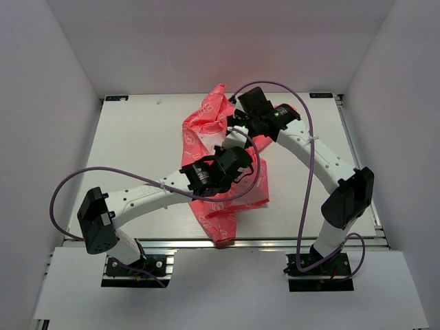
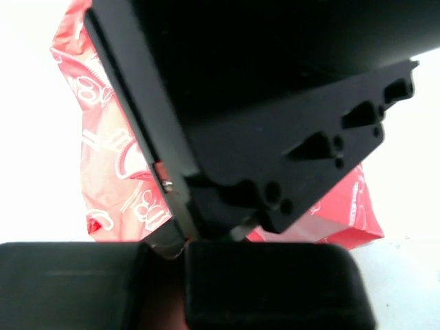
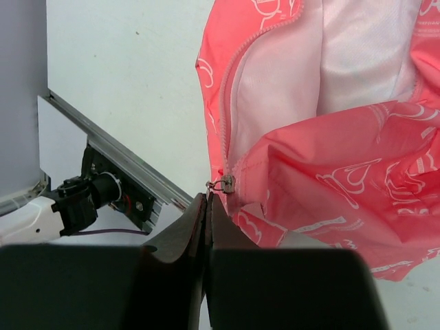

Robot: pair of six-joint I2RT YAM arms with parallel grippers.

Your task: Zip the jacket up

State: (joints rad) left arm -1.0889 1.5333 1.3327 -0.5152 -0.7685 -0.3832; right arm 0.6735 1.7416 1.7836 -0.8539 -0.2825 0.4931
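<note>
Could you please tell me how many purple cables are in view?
2. The left cable runs along the left arm to its wrist over the jacket; the right cable arcs from the right arm's wrist down to its base.

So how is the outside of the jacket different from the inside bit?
On this jacket, the outside is bright coral pink; the lining is pale, almost white. The outside has white outline drawings printed on it; the lining is plain. The outside covers most of what you see; the lining only peeks out where the front gapes open. Both are wrinkly cloth and meet along the zipper.
</note>
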